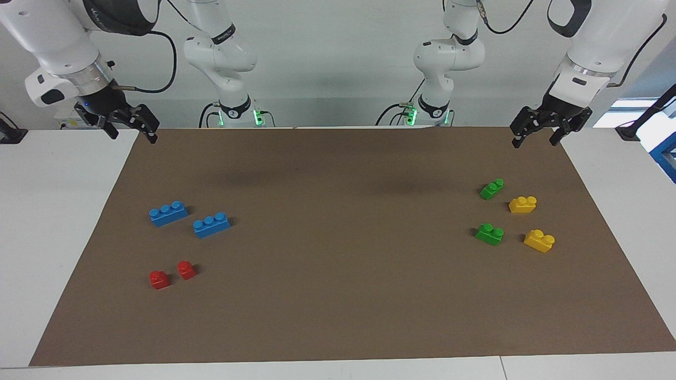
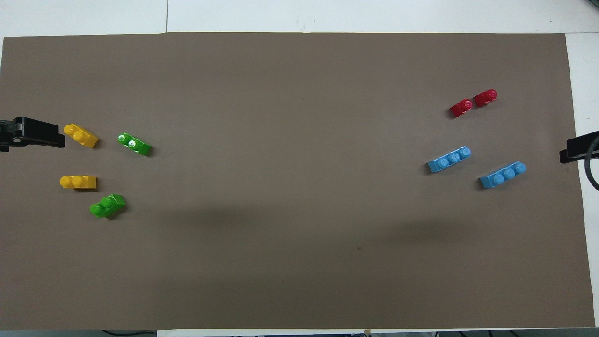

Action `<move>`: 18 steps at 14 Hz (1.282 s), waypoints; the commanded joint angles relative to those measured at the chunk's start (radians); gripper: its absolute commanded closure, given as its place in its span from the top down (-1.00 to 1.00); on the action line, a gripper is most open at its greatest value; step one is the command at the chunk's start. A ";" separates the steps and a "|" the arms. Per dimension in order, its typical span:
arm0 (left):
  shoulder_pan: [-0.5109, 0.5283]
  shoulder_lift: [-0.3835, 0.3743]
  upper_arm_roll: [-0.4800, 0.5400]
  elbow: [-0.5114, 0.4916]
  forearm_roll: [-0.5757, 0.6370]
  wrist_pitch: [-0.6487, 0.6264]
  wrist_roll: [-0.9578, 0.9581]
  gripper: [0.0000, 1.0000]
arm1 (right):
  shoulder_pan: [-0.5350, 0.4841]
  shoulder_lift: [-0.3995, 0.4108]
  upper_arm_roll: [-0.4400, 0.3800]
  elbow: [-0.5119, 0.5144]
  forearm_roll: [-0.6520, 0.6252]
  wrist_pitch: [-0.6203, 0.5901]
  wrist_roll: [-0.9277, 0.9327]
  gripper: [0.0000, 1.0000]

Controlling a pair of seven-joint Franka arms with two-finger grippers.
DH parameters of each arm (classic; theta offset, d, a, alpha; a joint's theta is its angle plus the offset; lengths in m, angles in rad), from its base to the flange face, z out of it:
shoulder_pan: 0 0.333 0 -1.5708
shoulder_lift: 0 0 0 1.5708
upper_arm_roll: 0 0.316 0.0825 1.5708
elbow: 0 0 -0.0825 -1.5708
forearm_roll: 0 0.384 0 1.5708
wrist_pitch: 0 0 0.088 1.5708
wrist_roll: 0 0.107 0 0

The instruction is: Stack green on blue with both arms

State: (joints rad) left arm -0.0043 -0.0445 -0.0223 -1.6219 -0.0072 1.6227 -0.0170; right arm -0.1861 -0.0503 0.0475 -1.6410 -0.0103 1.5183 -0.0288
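Observation:
Two green bricks lie on the brown mat toward the left arm's end: one [image 1: 491,188] [image 2: 107,206] nearer to the robots, the other [image 1: 489,234] [image 2: 134,143] farther out. Two blue three-stud bricks sit toward the right arm's end, one [image 1: 168,213] [image 2: 503,174] nearer to the robots than the other [image 1: 211,225] [image 2: 449,159]. My left gripper [image 1: 535,141] [image 2: 35,133] hangs open over the middle of the mat's short side, apart from the green bricks and holding nothing. At the middle of the opposite short side my right gripper [image 1: 133,136] [image 2: 578,149] also hangs open and holds nothing.
Two yellow bricks [image 1: 523,204] [image 1: 539,240] lie beside the green ones, closer to the mat's edge. Two small red bricks [image 1: 159,279] [image 1: 186,269] sit farther from the robots than the blue ones. White tabletop [image 1: 53,211] borders the mat.

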 commanded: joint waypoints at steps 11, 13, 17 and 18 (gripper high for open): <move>0.030 -0.031 0.008 -0.012 0.009 -0.003 0.000 1.00 | 0.059 -0.019 0.009 -0.016 0.010 -0.012 0.014 1.00; 0.050 -0.047 0.008 -0.047 0.007 0.014 -0.082 1.00 | 0.054 -0.019 0.009 -0.014 0.010 0.003 0.018 1.00; 0.052 -0.121 0.008 -0.226 0.006 0.158 -0.389 1.00 | 0.071 -0.020 0.009 -0.022 0.012 0.016 0.018 1.00; 0.046 -0.129 0.007 -0.252 0.006 0.187 -0.458 1.00 | 0.070 -0.020 0.009 -0.023 0.010 0.020 0.009 1.00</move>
State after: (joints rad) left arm 0.0453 -0.1013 -0.0108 -1.7497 -0.0072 1.7257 -0.3440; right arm -0.1175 -0.0516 0.0554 -1.6410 -0.0096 1.5229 -0.0234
